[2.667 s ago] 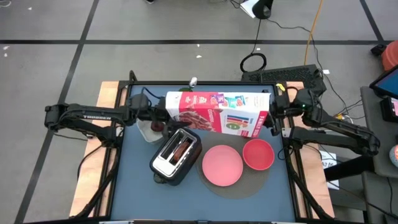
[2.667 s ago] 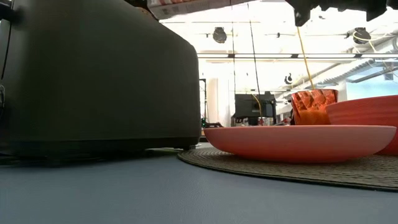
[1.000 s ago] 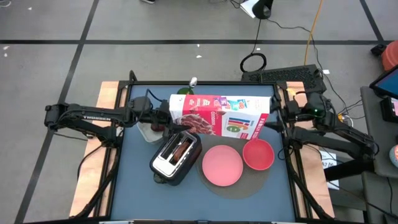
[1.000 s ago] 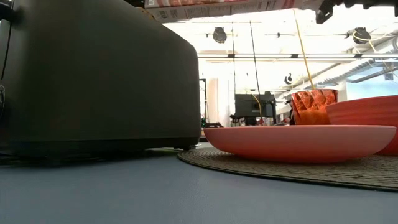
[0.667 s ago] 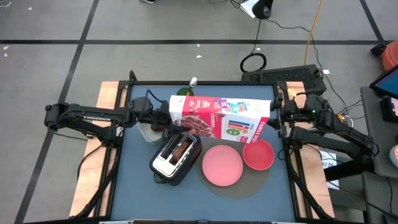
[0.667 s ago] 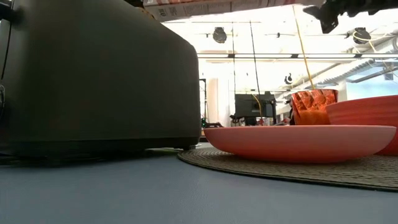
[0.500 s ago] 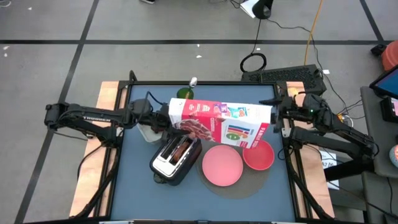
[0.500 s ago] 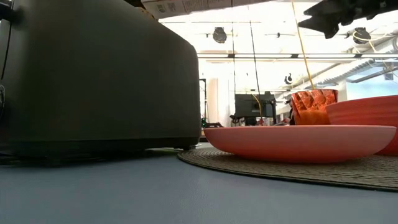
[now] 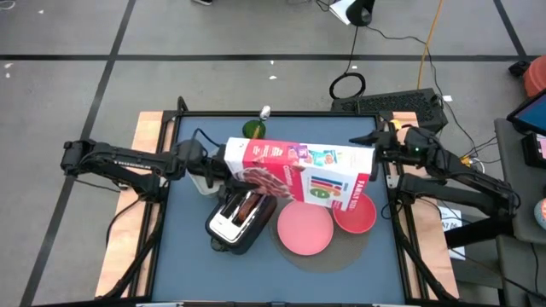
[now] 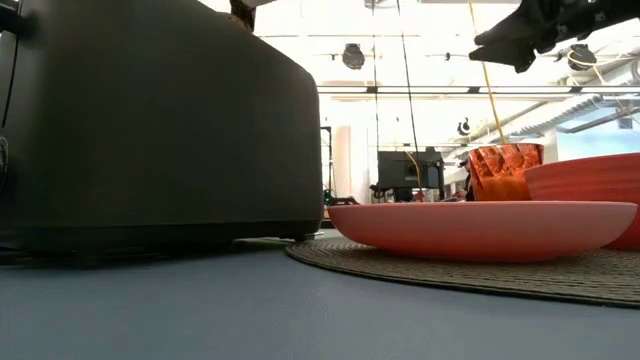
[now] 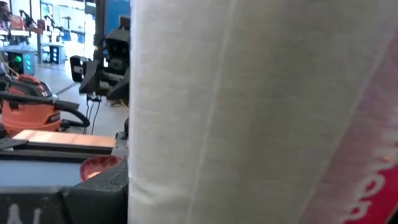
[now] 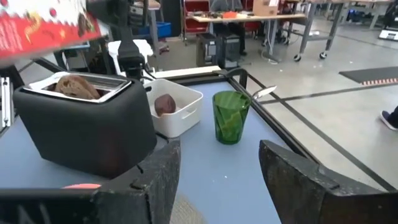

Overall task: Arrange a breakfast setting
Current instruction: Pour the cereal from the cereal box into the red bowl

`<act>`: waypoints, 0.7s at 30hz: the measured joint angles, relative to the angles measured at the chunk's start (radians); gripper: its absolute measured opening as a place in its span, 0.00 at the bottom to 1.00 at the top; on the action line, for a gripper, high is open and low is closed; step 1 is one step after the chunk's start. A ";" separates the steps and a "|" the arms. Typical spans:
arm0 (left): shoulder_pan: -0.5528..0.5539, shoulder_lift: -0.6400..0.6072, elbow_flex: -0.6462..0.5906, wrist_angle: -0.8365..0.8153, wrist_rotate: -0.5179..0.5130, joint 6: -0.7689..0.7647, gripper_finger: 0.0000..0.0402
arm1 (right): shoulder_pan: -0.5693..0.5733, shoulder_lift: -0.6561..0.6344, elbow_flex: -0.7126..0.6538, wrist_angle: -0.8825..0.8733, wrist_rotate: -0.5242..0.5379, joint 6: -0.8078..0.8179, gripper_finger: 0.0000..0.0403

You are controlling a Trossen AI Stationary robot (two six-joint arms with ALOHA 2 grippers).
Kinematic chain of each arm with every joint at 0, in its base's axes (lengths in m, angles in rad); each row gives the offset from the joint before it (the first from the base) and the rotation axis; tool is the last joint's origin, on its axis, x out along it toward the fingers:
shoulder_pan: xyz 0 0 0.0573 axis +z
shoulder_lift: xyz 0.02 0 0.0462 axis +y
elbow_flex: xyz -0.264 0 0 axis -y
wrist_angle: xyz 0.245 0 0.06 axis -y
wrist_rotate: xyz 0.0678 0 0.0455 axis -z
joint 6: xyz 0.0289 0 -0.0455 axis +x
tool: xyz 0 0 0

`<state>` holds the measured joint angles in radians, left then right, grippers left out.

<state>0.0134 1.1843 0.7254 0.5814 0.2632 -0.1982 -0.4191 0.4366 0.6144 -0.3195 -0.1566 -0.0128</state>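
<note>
Here, at the left of the high view, the left claw (image 9: 213, 164) is clenched on the near end of a cereal box (image 9: 299, 175), which hangs tilted in the air above the desk (image 9: 183, 256). Just below that claw sits a white tub (image 12: 175, 106) with the dark red fruit (image 12: 165, 104) in it, and beside it the toaster (image 9: 239, 217) with browned bread (image 12: 78, 86) in its slot. The box stretches over the toaster towards the pink plate (image 9: 304, 228) and the red bowl (image 9: 357, 215), both on a round woven mat. A green cup (image 12: 231, 116) stands at the far edge. At the right, the right claw (image 12: 217, 149) is released, empty, just off the box's other end – so the box hangs from one end alone. Cardboard is light but gives under pressure, and loose contents could shift – it looks best pinched across its narrow sides near a corner. The bowl and plate seem hard and smooth, best taken by the rim.
</note>
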 joint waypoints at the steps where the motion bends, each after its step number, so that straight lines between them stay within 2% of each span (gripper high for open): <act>1: -0.002 0.000 0.001 0.004 -0.004 0.000 0.67 | 0.000 0.006 0.000 0.000 0.000 0.000 0.52; 6: -0.003 0.017 0.062 -0.031 -0.004 0.001 0.67 | 0.000 0.030 0.000 0.000 0.000 0.000 0.52; 14: -0.003 0.090 0.189 -0.214 -0.004 0.021 0.67 | 0.000 0.037 0.000 0.000 0.003 -0.021 0.52; 21: -0.003 0.162 0.231 -0.242 -0.004 0.019 0.67 | 0.000 0.037 0.000 0.000 0.006 -0.034 0.52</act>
<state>0.0105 1.3467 0.9562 0.3389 0.2596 -0.1787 -0.4191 0.4736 0.6146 -0.3195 -0.1510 -0.0466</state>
